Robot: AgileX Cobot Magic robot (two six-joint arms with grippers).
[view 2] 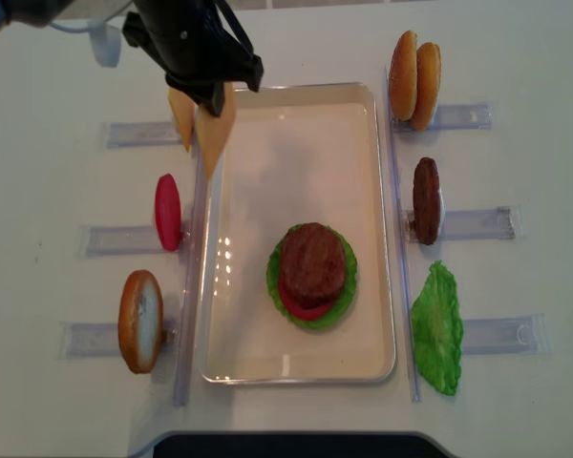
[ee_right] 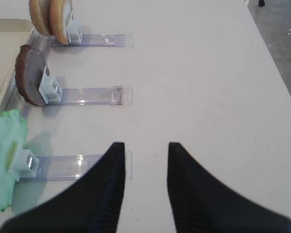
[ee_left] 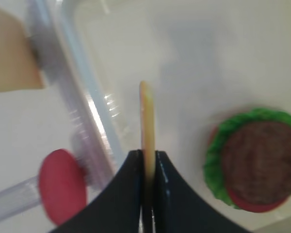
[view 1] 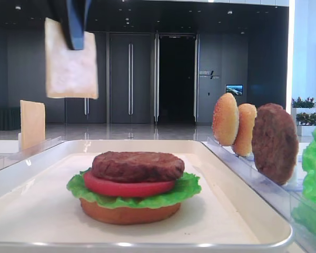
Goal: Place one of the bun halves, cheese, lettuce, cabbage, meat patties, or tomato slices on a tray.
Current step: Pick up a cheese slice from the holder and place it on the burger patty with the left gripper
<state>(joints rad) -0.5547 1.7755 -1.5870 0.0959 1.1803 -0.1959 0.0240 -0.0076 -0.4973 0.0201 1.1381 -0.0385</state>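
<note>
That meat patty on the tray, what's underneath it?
Under the meat patty lie a tomato slice, lettuce and a bun half on the tray. Their middles are covered.

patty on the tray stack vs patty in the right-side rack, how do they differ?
1. Pose: the stacked patty lies flat; the racked patty stands on edge.
2. Support: the stacked patty rests on a tomato slice, lettuce and a bun half inside the tray; the racked patty sits in a clear holder outside the tray's right rim.

Shared: both are dark brown, rough, round discs, and neither gripper touches them.
</note>
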